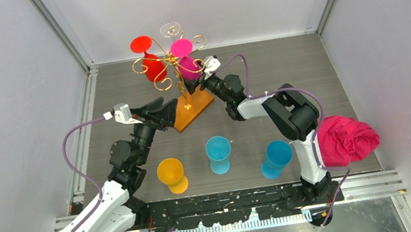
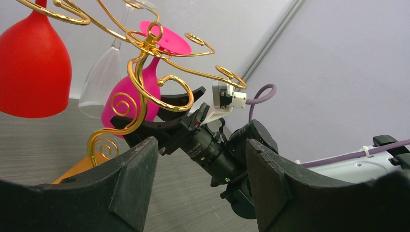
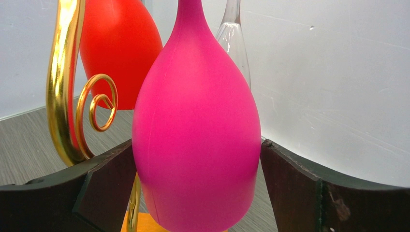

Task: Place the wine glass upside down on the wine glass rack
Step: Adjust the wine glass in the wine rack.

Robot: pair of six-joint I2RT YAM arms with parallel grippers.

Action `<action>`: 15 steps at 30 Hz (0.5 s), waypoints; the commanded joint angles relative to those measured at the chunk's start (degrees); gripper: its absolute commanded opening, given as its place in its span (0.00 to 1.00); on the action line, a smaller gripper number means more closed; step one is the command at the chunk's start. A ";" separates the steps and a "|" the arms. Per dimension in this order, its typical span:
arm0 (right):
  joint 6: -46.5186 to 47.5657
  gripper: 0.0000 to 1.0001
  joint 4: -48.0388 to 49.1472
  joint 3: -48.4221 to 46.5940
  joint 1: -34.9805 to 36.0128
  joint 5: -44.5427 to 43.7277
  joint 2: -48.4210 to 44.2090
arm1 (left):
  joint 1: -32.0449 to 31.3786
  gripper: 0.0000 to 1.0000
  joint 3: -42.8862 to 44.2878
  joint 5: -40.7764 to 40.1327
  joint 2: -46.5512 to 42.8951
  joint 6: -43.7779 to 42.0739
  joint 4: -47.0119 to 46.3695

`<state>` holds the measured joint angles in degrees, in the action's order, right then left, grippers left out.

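The left arm reaches in from the left edge of the desk (image 1: 305, 73). Its left fingers (image 2: 140, 183) stand apart with nothing between them, raised well above the desk, to the near left of the rack's orange-brown wooden base (image 1: 193, 110). In front of that arm a yellow wine glass (image 1: 172, 174) stands on the desk.

Further back stands the wine glass rack (image 1: 175, 66), a gold wire stand with scroll arms. On its left side a red wine glass (image 1: 153, 67) hangs upside down, foot uppermost. A clear wine glass (image 2: 104, 77) hangs bowl down toward the back. The magenta wine glass (image 3: 198, 135) hangs upside down on the right side of the rack. Its flat foot rests on top of the gold scrolls and its bowl hangs beside the central stem, above the wooden base.

A teal wine glass (image 1: 218, 150) stands on the desk near the front, about the middle.

The right arm bends in from the right. Its right fingers (image 3: 285, 169) stand wide apart, one on each side of the magenta bowl and close against its outline, not squeezing it.

To the right a blue wine glass (image 1: 274, 158) stands by the right arm's base, and a crumpled magenta cloth (image 1: 347, 139) lies just beside that arm.
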<state>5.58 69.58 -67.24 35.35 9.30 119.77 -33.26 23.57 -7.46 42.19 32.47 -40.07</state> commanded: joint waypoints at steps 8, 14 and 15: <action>-1.28 0.70 3.67 -2.91 -0.32 2.05 0.35 | 0.26 0.68 -0.19 -0.58 -1.32 -1.29 -2.47; -0.85 0.55 5.03 -2.08 -0.33 1.39 -0.04 | 0.24 0.68 -0.19 -0.71 -1.59 -1.16 -2.29; -0.84 0.54 5.32 -1.84 -0.36 1.23 -0.11 | 0.27 0.67 -0.20 -0.71 -1.59 -1.17 -2.29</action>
<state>4.34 69.45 -68.20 35.14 10.81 120.16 -33.23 23.53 -7.49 41.30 32.38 -40.07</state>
